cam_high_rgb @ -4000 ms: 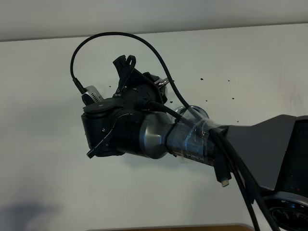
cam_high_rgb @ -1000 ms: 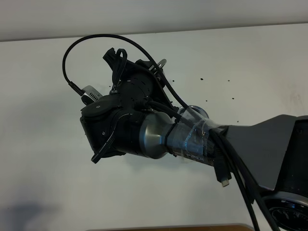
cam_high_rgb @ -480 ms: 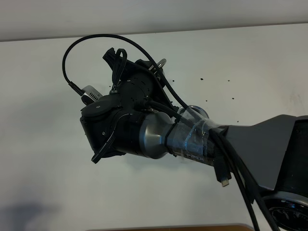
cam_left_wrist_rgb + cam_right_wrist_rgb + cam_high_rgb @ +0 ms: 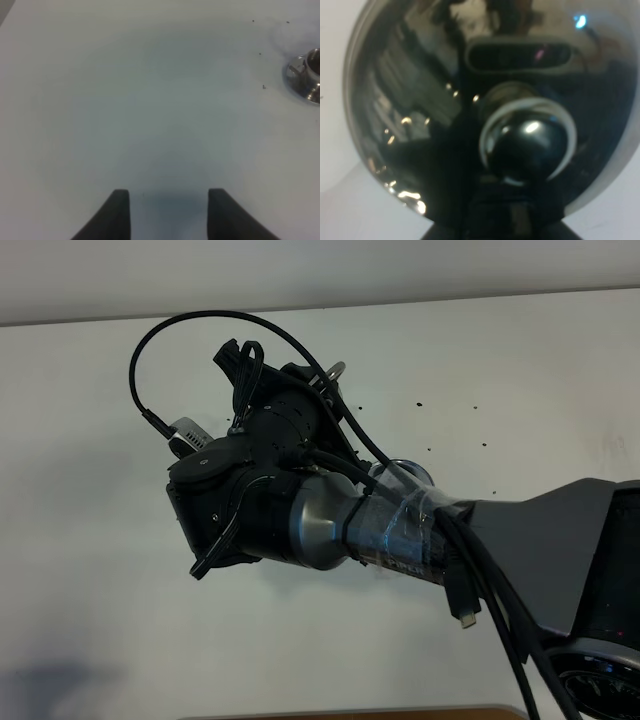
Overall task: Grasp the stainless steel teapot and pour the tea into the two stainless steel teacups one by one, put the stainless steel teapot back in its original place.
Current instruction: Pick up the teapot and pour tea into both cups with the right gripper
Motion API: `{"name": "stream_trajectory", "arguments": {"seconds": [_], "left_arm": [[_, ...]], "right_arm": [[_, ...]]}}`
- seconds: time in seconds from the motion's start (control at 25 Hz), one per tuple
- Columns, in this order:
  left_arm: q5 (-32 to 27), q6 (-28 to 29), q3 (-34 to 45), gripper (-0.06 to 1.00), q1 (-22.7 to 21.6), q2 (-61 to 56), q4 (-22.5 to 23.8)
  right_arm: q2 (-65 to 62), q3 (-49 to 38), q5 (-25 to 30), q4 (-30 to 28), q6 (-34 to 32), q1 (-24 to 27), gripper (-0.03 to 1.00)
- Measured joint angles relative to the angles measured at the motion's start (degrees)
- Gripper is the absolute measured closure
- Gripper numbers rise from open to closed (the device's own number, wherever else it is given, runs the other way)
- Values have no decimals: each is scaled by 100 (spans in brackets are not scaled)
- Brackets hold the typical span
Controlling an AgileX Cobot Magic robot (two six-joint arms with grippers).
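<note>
The stainless steel teapot (image 4: 445, 100) fills the right wrist view, its domed lid and dark knob (image 4: 527, 142) very close. My right gripper (image 4: 495, 225) is shut at the teapot's near side, and its fingers are mostly hidden in shadow. In the exterior view my right arm (image 4: 300, 520) covers the pot; only a thin steel loop (image 4: 335, 370) pokes out past the wrist. One stainless steel teacup (image 4: 307, 75) stands on its saucer, far from my open left gripper (image 4: 170, 215). A shiny rim (image 4: 405, 472) shows behind the right arm. The tea is hidden.
A white table (image 4: 520, 370) runs under everything, with several small dark specks (image 4: 420, 403) on it. The right arm's cables (image 4: 480, 580) hang low at the right. The left gripper hovers over bare tabletop (image 4: 150, 100).
Since four seconds ago the right wrist has rolled and shifted slightly left and up, the steel loop with it. Over the last second nothing has moved.
</note>
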State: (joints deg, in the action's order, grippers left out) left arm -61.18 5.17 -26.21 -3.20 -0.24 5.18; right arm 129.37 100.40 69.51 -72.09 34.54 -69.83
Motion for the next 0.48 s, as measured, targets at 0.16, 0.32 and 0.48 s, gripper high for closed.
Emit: {"name": "stream_trajectory", "arguments": {"seconds": [0.16,0.32,0.48], "left_arm": [[0,0,0,52,0,0,0],[0,0,0,52,0,0,0],[0,0,0,52,0,0,0]], "right_arm": [[0,0,0,316,-88,0,78],[0,0,0,574,-425,0,78],[0,0,0,817,-804,5,78]]}}
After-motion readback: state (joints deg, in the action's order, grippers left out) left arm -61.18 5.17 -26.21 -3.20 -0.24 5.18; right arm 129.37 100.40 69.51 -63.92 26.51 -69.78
